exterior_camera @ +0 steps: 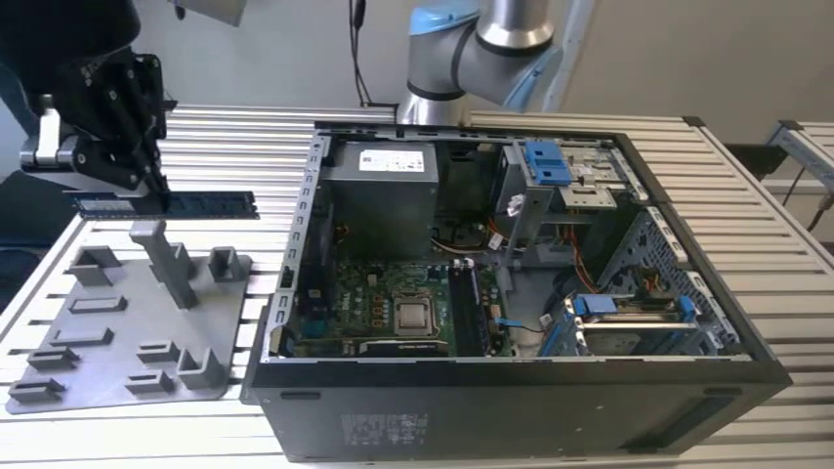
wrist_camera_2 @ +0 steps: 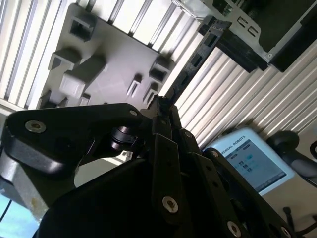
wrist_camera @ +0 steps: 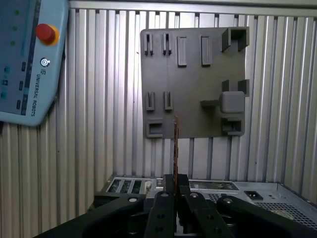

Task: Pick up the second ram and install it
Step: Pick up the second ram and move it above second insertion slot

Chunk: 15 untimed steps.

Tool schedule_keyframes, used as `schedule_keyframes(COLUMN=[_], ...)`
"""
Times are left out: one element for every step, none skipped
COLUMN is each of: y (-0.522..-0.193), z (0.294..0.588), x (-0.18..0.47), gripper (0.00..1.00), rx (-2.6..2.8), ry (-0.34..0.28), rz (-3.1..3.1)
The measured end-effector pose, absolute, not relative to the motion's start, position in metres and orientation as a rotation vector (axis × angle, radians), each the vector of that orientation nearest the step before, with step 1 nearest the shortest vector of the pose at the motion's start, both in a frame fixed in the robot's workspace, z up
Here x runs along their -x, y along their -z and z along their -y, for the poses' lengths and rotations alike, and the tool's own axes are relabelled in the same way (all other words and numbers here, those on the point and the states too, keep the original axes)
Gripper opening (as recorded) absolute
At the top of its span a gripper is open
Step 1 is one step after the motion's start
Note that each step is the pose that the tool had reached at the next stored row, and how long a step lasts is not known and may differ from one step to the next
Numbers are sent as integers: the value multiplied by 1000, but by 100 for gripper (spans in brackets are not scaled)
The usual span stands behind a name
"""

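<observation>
The surface was a bench of pale ribbed aluminium slats running under everything, and a flat grey plate with raised blocks and slots lay on it. Above the far part of that plate the gripper hung with its dark fingers pinching the second ram, which was held level and clear of the plate, up near the top of the tall grey post rising from it. In the first wrist view the second ram showed edge-on as a thin line running out from the gripper across the plate; in the second wrist view the gripper held the stick slanting out over the plate. Just beside the plate, on the exterior view's right, stood an open black computer case with its green motherboard exposed. Beyond the plate and behind the case, the arm's base rose in front of a plain pale wall. A teach pendant lay on the slats near the plate, its screen lit.
</observation>
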State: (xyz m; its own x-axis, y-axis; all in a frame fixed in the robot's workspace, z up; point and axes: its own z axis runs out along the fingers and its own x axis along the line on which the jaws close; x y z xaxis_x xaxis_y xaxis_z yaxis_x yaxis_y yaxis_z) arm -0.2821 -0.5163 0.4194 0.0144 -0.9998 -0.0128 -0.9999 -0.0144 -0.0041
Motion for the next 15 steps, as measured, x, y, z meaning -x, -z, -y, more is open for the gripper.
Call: schedule_keyframes(y=[-419, -419, -419, -419, -419, -419, -419, -419, -419, -419, -419, -419, -419, -419, -419], z=[516, 516, 516, 516, 516, 516, 516, 516, 516, 516, 516, 516, 516, 516, 516], x=[278, 274, 270, 266, 262, 258, 254, 250, 246, 242, 238, 234, 231, 226, 223], gripper=[14, 14, 14, 14, 14, 14, 14, 14, 14, 14, 14, 14, 14, 14, 14], rx=[2229, 2229, 2229, 2229, 2229, 2229, 2229, 2229, 2229, 2229, 2229, 2229, 2229, 2229, 2229], ry=[-10, -10, -10, -10, -10, -10, -10, -10, -11, -11, -11, -11, -11, -11, -11], rz=[-2197, -2197, -2197, -2197, -2197, -2197, -2197, -2197, -2197, -2197, -2197, -2197, -2197, -2197, -2197])
